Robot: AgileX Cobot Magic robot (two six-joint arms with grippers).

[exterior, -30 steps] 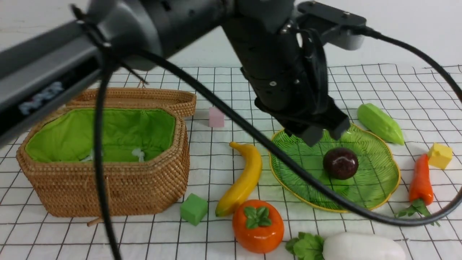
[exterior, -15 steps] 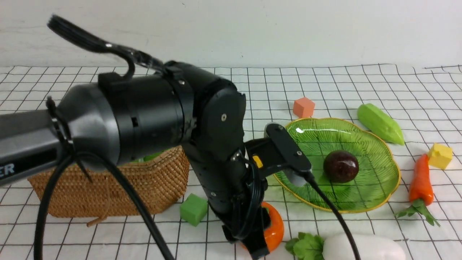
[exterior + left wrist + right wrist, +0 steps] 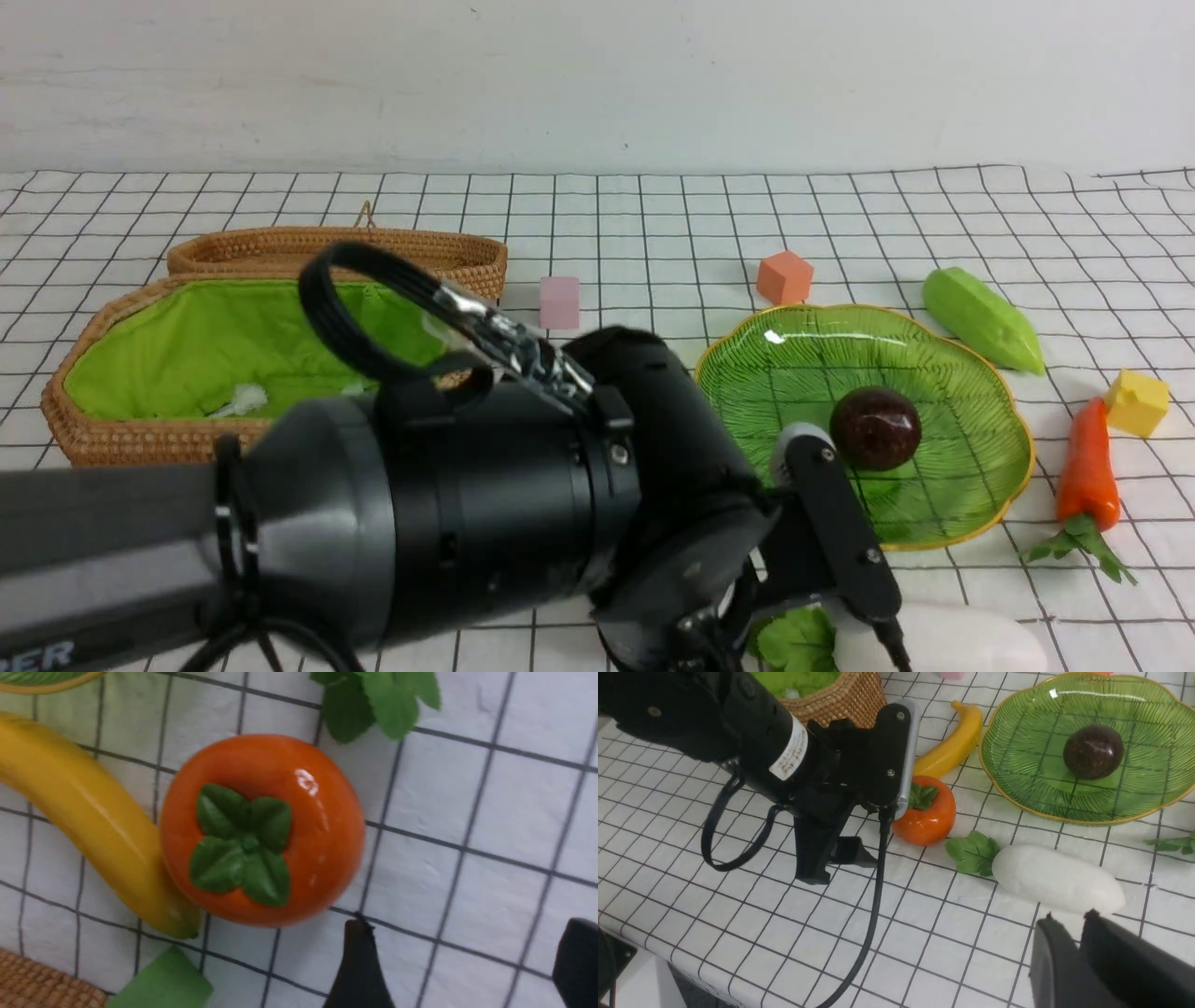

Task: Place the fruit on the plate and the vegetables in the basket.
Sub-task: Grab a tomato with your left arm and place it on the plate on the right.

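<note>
Left wrist view: the left gripper (image 3: pixel 467 926) hangs with its fingers wide apart and empty, off to one side of the persimmon (image 3: pixel 261 830) rather than astride it; closing here would catch only cloth. The persimmon sits just off the plate's near rim, pressed against the tip of the banana (image 3: pixel 88 816), which lies along the plate's left side; a finger pushed down between them could shove the banana or ride up on it. The radish (image 3: pixel 1057 884) lies in front of the plate, its leaves close by the persimmon, and could snag. The toy is glossy and round, so I'd judge a shallow pinch may squirt it out; set down hard, it could knock the mangosteen (image 3: pixel 875 427) rolling.

The plate (image 3: pixel 990 485) holds only the mangosteen, near its middle. The basket (image 3: pixel 140 439), well left of the plate, shows bare green lining and what may be a pale scrap; the arm hides part of it, but I see no vegetable inside. The carrot (image 3: pixel 1088 462) and gourd (image 3: pixel 982 319) lie on the cloth just right of the plate. The right gripper (image 3: pixel 1069 919) has its fingers drawn together on nothing, high above the table.
</note>
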